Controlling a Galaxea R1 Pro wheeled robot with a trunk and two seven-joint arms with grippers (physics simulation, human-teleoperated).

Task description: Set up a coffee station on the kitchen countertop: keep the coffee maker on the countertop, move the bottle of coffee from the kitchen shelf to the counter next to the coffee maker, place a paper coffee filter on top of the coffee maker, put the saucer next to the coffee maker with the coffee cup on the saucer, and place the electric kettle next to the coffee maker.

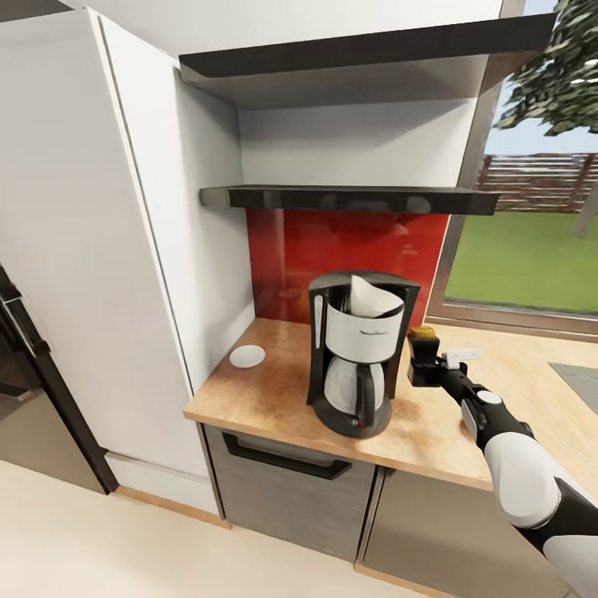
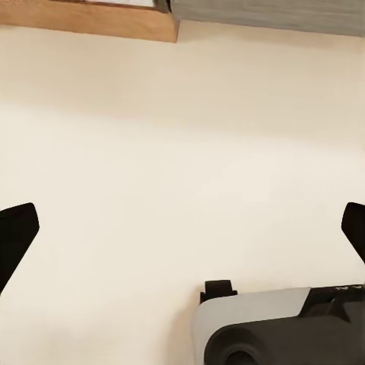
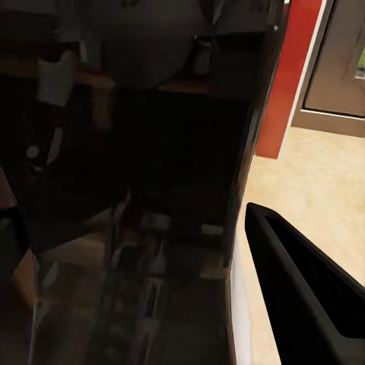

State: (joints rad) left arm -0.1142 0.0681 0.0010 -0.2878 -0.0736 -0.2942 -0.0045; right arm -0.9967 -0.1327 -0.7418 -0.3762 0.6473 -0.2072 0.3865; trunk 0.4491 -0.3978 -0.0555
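Observation:
The black coffee maker (image 1: pixel 357 357) stands on the kitchen countertop (image 1: pixel 266 399), with the white paper coffee filter (image 1: pixel 371 299) sitting in its top. Left of it, near the wall, the white saucer (image 1: pixel 247 356) lies bare. My right gripper (image 1: pixel 421 361) is just right of the machine, shut on the bottle of coffee (image 1: pixel 423 334), whose yellow lid shows above the fingers. The dark jar (image 3: pixel 152 190) sits between the fingers (image 3: pixel 304 296) in the right wrist view. My left gripper (image 2: pixel 182 228) hangs open over the pale floor. The coffee cup and electric kettle are out of view.
Two black kitchen shelves (image 1: pixel 349 198) hang above the counter and a red backsplash (image 1: pixel 349 249). A tall white cabinet (image 1: pixel 100 249) borders the counter's left end. A window (image 1: pixel 531 241) lies to the right. A small white camera sits on my right wrist.

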